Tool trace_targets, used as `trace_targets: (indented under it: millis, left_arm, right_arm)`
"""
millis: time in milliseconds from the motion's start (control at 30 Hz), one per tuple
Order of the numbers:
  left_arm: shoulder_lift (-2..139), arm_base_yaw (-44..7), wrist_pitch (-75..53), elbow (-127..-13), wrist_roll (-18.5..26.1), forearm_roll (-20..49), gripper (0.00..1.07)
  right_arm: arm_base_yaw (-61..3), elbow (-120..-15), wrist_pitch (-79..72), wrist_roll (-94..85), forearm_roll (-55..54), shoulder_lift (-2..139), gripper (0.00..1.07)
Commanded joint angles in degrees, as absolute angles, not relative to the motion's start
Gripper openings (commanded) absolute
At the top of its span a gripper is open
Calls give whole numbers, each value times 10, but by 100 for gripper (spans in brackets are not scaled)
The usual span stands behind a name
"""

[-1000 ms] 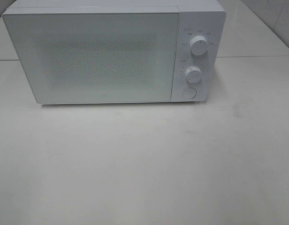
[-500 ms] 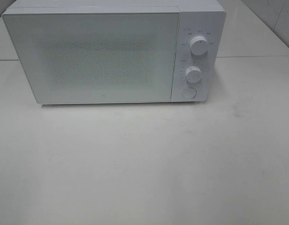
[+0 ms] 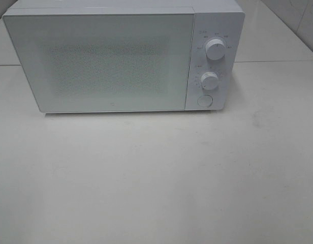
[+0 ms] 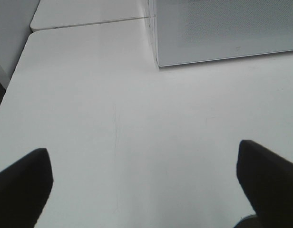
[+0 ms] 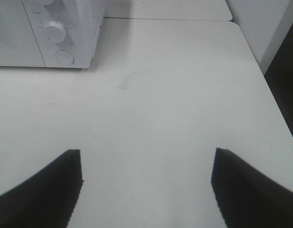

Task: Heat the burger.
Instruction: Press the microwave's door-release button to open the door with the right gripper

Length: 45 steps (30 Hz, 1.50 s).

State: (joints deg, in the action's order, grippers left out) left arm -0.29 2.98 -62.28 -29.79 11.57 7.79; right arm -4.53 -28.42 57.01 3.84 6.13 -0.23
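Low over the white table [image 4: 137, 118], left gripper [image 4: 144, 190] with its two dark fingers [image 4: 23, 185] set wide apart, only bare tabletop between them. Likewise the right gripper [image 5: 147, 190]: dark fingers [image 5: 253, 190] well apart, clamped on nothing, table surface showing through the gap. Ahead of the left gripper and well apart from it, a lower front corner of the white microwave [image 4: 222, 28]. Ahead of the right gripper, the control end of the same oven, with lower knob [image 5: 55, 32] and round button [image 5: 64, 57] just beneath it. From the high camera, microwave across the upper half of the frame: speckled door [image 3: 98, 61] shut, filling upper left and centre; control panel right of centre, with upper knob [image 3: 216, 49], lower knob and round button stacked one under another. Bare table across the whole lower half of the frame. Second table [image 3: 278, 40] behind, at the upper right, past a seam. Pale tiled wall [image 3: 299, 15] in the upper right corner. Burger: whereabouts impossible to tell from these views.
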Motion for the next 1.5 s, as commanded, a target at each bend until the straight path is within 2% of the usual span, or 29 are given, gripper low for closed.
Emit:
trace_targets:
  millis: [33, 333, 400, 667, 1133, 1500]
  left_arm:
    - [-10, 27, -615, -297, 114, 78, 98]
    - [-6, 27, -615, -297, 114, 78, 98]
    - [-6, 27, -615, -297, 114, 78, 98]
    - [-6, 27, -615, -297, 114, 78, 98]
    - [-6, 27, -615, -297, 114, 78, 98]
    - [-6, 27, -615, -297, 114, 78, 98]
  right_arm:
    - [-41, -296, 563, 29, 65, 3, 75]
    - [-41, -306, 451, 29, 49, 95, 75]
    - [-41, -306, 374, 29, 34, 149, 75]
    - [-41, -306, 250, 29, 34, 260, 75]
    - [-41, -306, 81, 30, 34, 437, 75]
    - [-41, -250, -198, 45, 34, 571, 75]
